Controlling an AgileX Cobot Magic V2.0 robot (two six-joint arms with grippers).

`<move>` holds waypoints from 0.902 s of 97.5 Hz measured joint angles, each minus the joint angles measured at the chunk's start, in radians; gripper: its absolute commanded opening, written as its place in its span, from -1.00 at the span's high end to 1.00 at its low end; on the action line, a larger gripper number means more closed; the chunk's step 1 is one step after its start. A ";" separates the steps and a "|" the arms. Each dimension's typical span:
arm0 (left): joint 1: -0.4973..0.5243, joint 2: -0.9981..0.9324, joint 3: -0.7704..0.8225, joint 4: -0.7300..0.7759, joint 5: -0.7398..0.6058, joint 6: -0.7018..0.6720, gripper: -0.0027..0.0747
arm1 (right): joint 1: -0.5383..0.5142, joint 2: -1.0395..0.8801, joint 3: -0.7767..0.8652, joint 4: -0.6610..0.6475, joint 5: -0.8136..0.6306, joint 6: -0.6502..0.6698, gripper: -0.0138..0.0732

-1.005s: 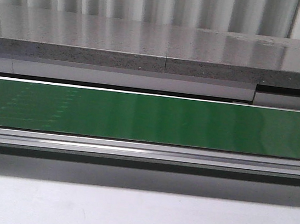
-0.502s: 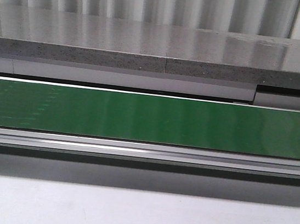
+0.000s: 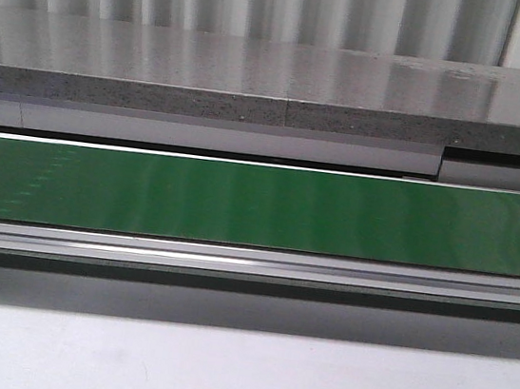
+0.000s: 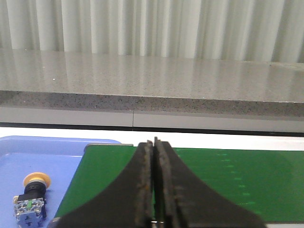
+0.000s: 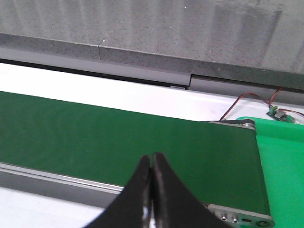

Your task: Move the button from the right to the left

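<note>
Lying on its side in a blue tray (image 4: 57,149), the button (image 4: 31,197) shows its round orange cap, black collar and blue-and-white block body only in the left wrist view; that tray sits just beside the end of the green conveyor belt (image 4: 228,183) on the robot's left. Judging from this alone, the button already seems to be at the left end of the line, so the move looks finished or very nearly so, though whether more buttons are to come I cannot tell. Nothing rests on the belt (image 3: 259,204) as seen from the front, and no arm shows in that view. The left pincer (image 4: 154,183) hangs over the belt's left end near the tray, its two black fingers pressed together with nothing between them. The right pincer (image 5: 151,190) is likewise closed and empty, poised above the belt's right end, where a green tray (image 5: 282,156) lies just past the roller; the visible part of it holds no button. A small circuit board (image 5: 277,113) with red wires sits beyond that tray. Behind everything runs the speckled grey bench (image 3: 255,84). What might remain, by my reckoning, is only for the arms to pull away.
</note>
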 measured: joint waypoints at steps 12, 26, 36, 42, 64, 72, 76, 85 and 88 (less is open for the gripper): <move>0.000 0.000 0.000 -0.002 0.000 0.000 0.98 | 0.000 0.000 0.000 0.000 0.000 0.000 0.84; 0.000 0.000 0.000 -0.002 0.000 0.000 0.98 | 0.000 0.000 0.000 0.000 0.000 0.000 0.84; 0.000 0.000 0.000 -0.002 0.000 -0.002 0.98 | 0.000 0.000 0.000 0.000 0.000 0.000 0.84; 0.000 0.000 0.000 -0.002 0.000 -0.002 0.98 | 0.000 0.000 0.000 0.000 0.000 0.000 0.84; 0.000 0.000 0.000 -0.002 0.000 -0.002 0.98 | 0.000 0.000 0.000 0.000 0.000 0.000 0.84; 0.000 0.000 0.000 -0.002 0.000 -0.002 0.98 | 0.000 0.000 0.000 -0.002 0.000 0.000 0.84; 0.000 0.000 0.000 -0.002 0.000 -0.002 0.98 | 0.000 0.000 0.000 -0.004 -0.002 0.000 0.84; 0.000 0.000 0.000 -0.002 0.000 -0.002 0.98 | 0.000 -0.003 0.002 -0.015 -0.004 0.004 0.84; 0.000 0.000 0.000 -0.002 0.000 -0.002 0.98 | 0.000 -0.002 0.003 -0.024 -0.005 0.011 0.84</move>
